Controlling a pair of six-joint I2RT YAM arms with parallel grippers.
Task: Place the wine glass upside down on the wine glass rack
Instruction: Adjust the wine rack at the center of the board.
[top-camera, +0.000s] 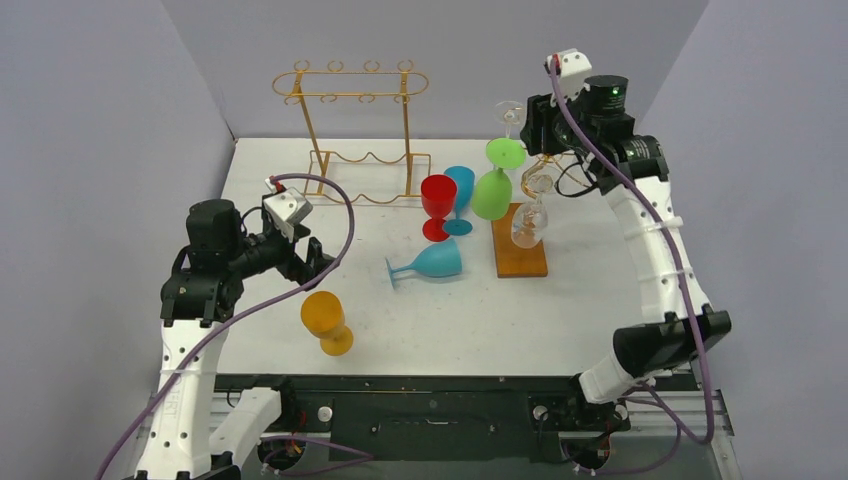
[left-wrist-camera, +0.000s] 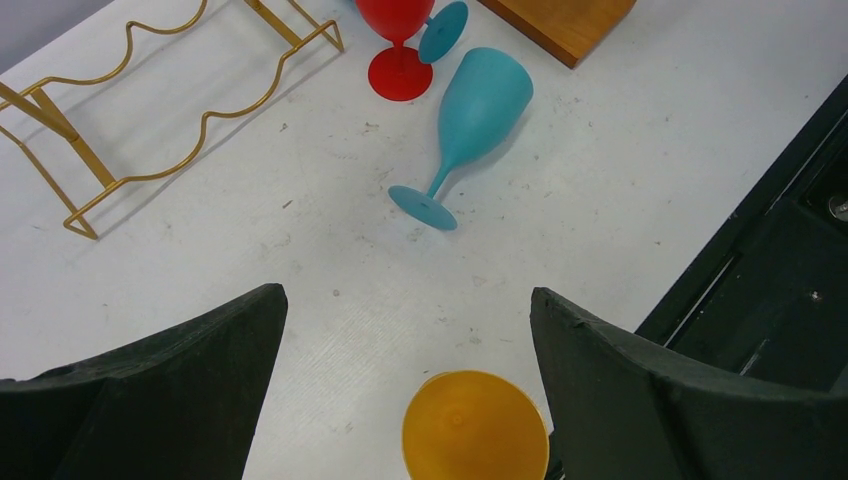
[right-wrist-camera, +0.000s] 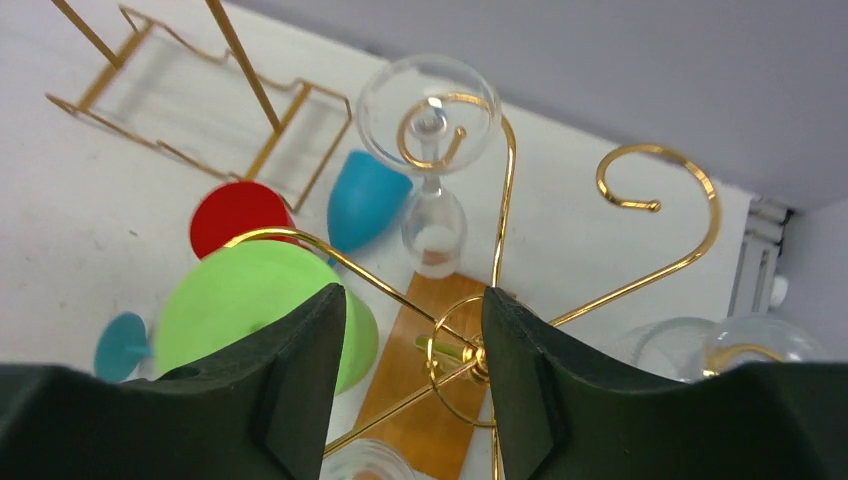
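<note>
Right hand (right-wrist-camera: 412, 310) astride gold rack (right-wrist-camera: 480, 352), green glass (right-wrist-camera: 240, 300) upside down on it.

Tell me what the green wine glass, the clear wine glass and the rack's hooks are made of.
Green wine glass: probably plastic; it looks opaque and matte, with no glints. Clear wine glass: transparent and glossy, so glass or clear plastic; cannot tell which. Rack hooks: thin metal wire, with a shiny gold finish and bright highlights.
</note>
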